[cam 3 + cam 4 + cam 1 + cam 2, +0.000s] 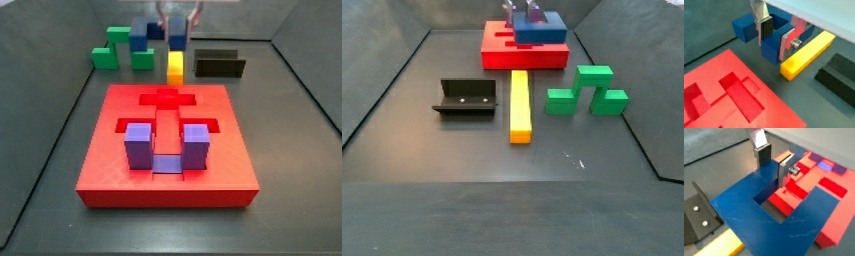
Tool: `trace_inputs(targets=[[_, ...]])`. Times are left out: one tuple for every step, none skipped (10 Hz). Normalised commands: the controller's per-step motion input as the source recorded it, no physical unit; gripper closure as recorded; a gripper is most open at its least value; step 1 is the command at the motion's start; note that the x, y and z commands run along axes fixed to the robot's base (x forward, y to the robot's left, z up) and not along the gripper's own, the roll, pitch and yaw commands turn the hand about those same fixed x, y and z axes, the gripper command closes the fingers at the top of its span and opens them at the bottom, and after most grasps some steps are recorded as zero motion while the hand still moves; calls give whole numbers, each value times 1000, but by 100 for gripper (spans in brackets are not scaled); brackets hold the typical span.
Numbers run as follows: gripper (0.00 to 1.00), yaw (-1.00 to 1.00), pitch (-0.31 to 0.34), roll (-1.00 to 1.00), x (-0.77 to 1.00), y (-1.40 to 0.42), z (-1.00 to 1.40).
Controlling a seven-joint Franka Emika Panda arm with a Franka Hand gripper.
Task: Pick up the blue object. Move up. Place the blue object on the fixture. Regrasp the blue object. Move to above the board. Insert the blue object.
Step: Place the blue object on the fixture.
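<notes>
Between silver plates, end effector (774, 162) grips U-shaped blue object (777, 218) — smooth plastic.

Yellow bar (520, 107) flat on floor, green stepped block (587, 89) just beside; purple U-block (166, 146) seated in recess.

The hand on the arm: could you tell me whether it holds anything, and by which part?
The hand holds the dark blue U-shaped plastic block, its fingers clamped across one prong.
</notes>
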Motion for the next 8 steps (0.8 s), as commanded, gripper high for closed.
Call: trace_inputs(targets=[[100, -23, 89, -420, 920, 357, 194], [100, 0, 11, -537, 891, 406, 131], [100, 0, 0, -731, 874, 309, 34], [100, -106, 0, -774, 897, 209, 43], [100, -174, -6, -769, 917, 160, 60], [100, -189, 0, -771, 917, 157, 57], [100, -186, 0, -731, 900, 197, 51], [100, -200, 0, -523, 900, 294, 0]])
